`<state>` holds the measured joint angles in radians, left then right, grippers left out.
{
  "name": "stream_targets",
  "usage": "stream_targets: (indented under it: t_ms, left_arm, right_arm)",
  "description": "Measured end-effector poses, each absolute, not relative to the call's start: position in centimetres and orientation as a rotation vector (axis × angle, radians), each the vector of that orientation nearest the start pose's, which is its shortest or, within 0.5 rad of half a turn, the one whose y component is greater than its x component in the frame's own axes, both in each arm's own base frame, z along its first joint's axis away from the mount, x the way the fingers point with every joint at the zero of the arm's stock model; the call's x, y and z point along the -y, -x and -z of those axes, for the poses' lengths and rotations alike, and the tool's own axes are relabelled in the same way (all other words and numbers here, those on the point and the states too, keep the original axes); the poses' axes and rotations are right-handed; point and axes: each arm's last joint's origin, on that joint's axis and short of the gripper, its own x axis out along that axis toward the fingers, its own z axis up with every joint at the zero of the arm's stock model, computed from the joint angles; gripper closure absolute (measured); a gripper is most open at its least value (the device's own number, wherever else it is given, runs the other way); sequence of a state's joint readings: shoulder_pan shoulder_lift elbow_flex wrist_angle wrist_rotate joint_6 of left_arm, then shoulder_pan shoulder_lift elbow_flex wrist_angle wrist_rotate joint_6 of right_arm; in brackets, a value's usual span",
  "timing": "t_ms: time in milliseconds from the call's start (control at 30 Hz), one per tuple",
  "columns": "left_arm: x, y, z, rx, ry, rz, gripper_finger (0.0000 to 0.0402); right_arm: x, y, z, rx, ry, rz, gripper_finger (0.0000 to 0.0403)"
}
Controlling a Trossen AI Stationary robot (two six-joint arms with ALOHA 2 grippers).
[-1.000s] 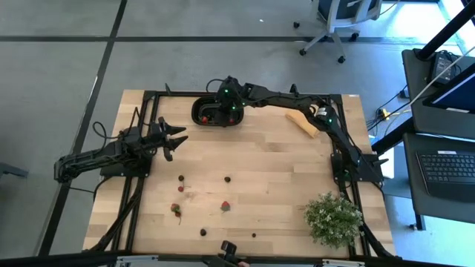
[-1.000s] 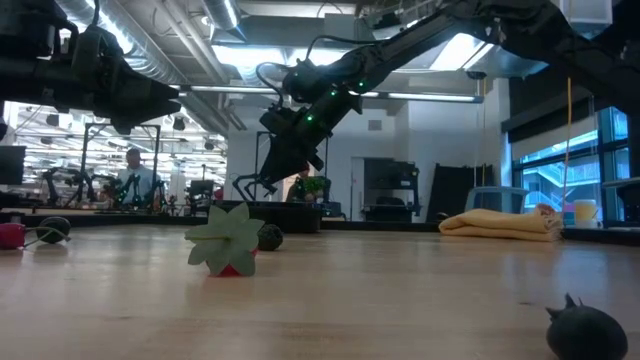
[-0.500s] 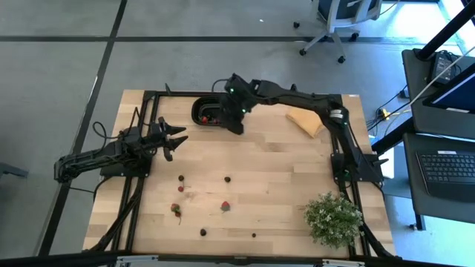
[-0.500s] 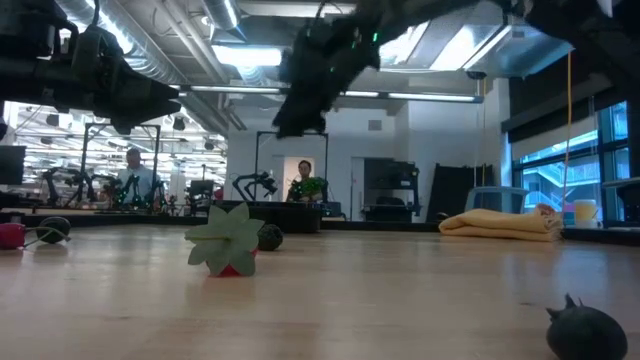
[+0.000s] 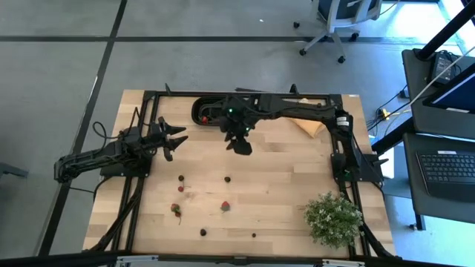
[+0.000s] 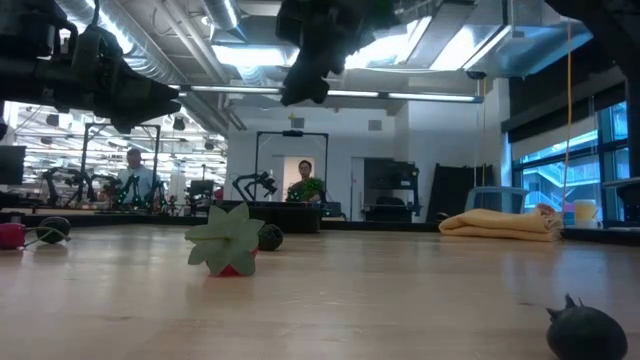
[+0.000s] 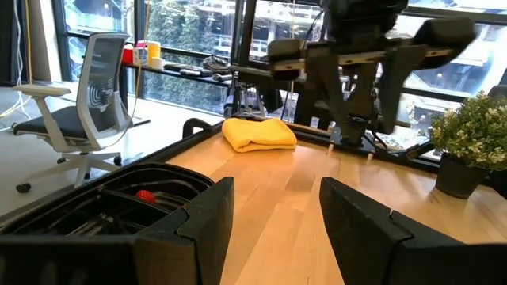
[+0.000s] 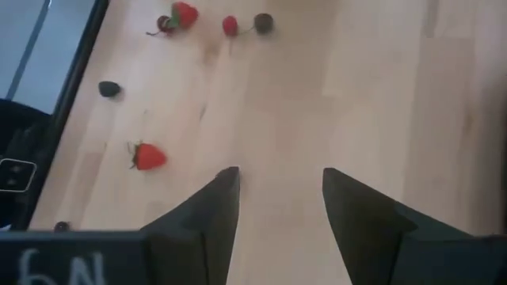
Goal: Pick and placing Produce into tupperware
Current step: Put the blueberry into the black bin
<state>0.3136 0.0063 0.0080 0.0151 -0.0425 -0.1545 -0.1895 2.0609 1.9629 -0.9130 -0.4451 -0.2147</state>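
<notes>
Several pieces of produce already lie in the tupperware (image 5: 210,113), the black oval container at the far edge of the tabletop (image 5: 282,170); a red piece (image 7: 145,195) shows inside it in the left wrist view, and small red spots show in it from above. More pieces are left loose on the wood: a dark berry (image 5: 228,179) near the middle, a red strawberry (image 5: 225,206) nearer the front edge, a red-and-dark pair (image 5: 180,183) to the left, another strawberry (image 5: 176,210) below that pair, and two dark berries (image 5: 203,232) close to the front edge. The task is judged partly done, with roughly half a dozen pieces to collect.

The right gripper (image 5: 240,144) hangs above the tabletop just beside the tupperware, between it and the loose fruit. Its fingers (image 8: 214,207) stand apart with bare wood between them and nothing held. Its wrist view looks down on the strawberry (image 8: 147,156) and the other loose pieces.

The left gripper (image 5: 175,139) waits at the left side of the tabletop, raised, its fingers (image 7: 207,212) spread and empty.

A folded yellow cloth (image 5: 304,123) lies to the right of the tupperware, and a potted plant (image 5: 332,217) stands at the front right corner.
</notes>
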Motion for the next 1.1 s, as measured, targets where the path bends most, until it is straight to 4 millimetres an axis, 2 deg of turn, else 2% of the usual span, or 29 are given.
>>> stream_targets:
  t_ms: [133,267,400,633,800,1033,1100]
  left_arm:
    - [-3.1,-9.2,-16.7,0.044,0.150,-0.354,0.0220]
    - [-3.1,-9.2,-16.7,0.044,0.150,-0.354,0.0220]
    - [-3.1,-9.2,-16.7,0.044,0.150,-0.352,0.0220]
    - [-3.1,-9.2,-16.7,0.044,0.150,-0.349,0.0220]
    - [-3.1,-9.2,-16.7,0.044,0.150,-0.350,0.0220]
    - [-3.1,-9.2,-16.7,0.044,0.150,-0.351,0.0220]
    - [-3.1,-9.2,-16.7,0.044,0.150,-0.350,0.0220]
  right_arm:
    - [5.1,-44.7,-28.4,-0.889,-0.134,-0.326,0.0219]
    - [3.4,-45.7,-25.9,-0.844,-0.177,-0.249,0.0219]
    - [1.9,-45.4,-23.7,-0.842,-0.234,-0.171,0.0219]
    - [-3.2,-43.2,-22.3,-0.831,-0.261,-0.076,0.0219]
    - [-7.1,-40.6,-22.6,-0.780,-0.275,0.018,0.0219]
    - [-11.6,-38.3,-21.1,-0.801,-0.393,0.024,0.0219]
    - [-12.7,-37.8,-20.6,-0.825,-0.378,0.015,0.0219]
